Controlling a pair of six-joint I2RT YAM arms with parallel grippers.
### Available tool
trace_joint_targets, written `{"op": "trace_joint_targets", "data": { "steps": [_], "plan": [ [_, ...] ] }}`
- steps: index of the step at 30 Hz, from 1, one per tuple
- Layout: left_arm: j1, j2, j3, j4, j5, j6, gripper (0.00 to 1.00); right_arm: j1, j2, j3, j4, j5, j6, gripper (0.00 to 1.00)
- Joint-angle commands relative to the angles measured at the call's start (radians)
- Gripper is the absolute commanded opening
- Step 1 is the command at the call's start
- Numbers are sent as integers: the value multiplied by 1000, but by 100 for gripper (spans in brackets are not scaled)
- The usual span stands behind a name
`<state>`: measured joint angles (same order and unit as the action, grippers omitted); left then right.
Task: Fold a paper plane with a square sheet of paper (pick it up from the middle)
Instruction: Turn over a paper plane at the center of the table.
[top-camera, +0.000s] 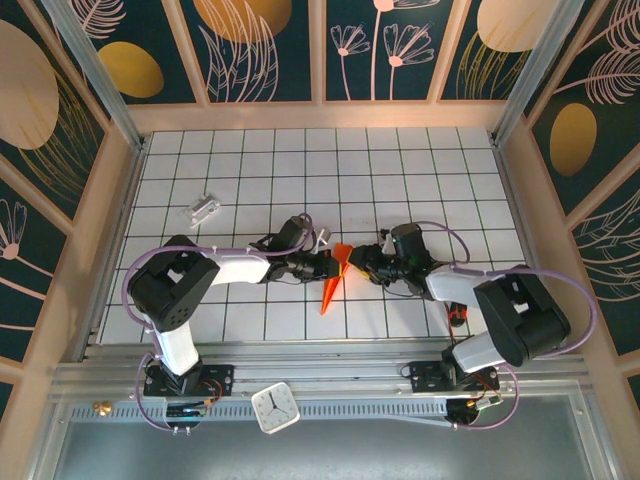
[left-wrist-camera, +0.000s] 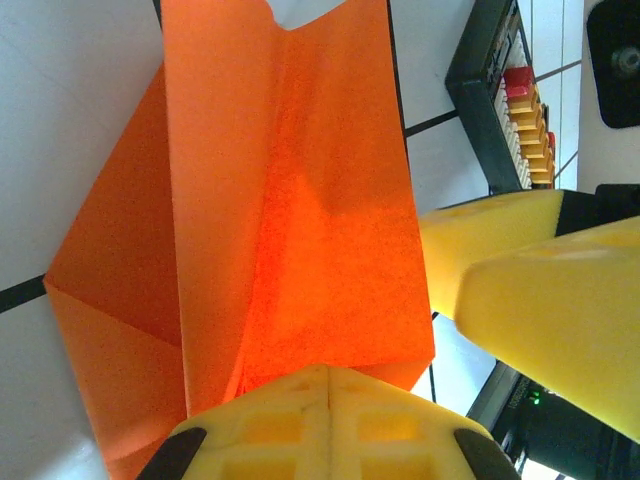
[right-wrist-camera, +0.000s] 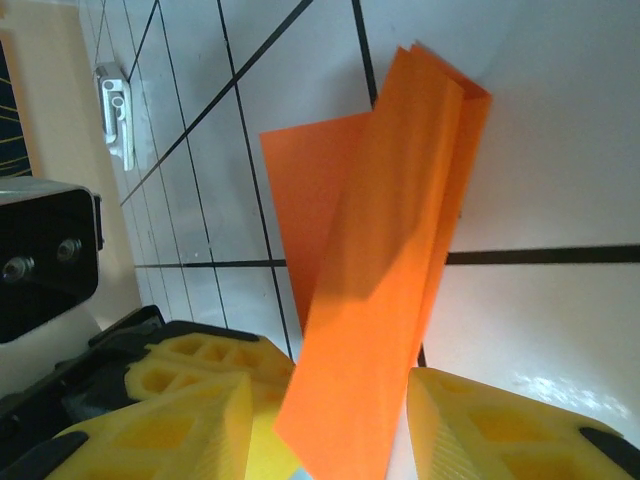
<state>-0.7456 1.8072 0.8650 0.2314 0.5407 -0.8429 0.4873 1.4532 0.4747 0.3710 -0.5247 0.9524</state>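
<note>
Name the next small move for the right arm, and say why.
Probably draw the right gripper straight back off the paper plane. Its jaws stand apart on either side of the folded orange paper without pinching it, while the left gripper is shut on the plane, so the left alone seems to hold it.

Grid table (top-camera: 400, 160), dark floral walls (top-camera: 270, 40), seemingly printed

The left jaws are pressed together on the folded orange paper plane (left-wrist-camera: 300, 200), a black tray (left-wrist-camera: 478, 75) beyond.
</note>
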Motion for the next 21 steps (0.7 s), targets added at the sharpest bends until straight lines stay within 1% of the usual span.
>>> {"op": "trace_joint_targets", "data": {
  "steps": [1,4,7,11,14,17,21],
  "plan": [
    [-8,23,27,-1,4,1,2,19,38,51,5,2,-6,45],
    [-9,28,28,-6,5,6,2,29,62,74,-9,4,-11,45],
    [-9,30,30,-10,3,10,3,37,80,101,-78,33,-36,44],
    [-10,32,34,-12,5,14,3,37,80,106,-140,73,-56,40],
    [-11,34,38,-12,8,14,3,37,73,114,-181,103,-75,33],
    [-10,25,45,-23,5,20,5,32,66,116,-211,124,-95,24],
    [-11,-4,57,-44,-7,34,12,17,59,104,-222,124,-124,17]
  ]
}}
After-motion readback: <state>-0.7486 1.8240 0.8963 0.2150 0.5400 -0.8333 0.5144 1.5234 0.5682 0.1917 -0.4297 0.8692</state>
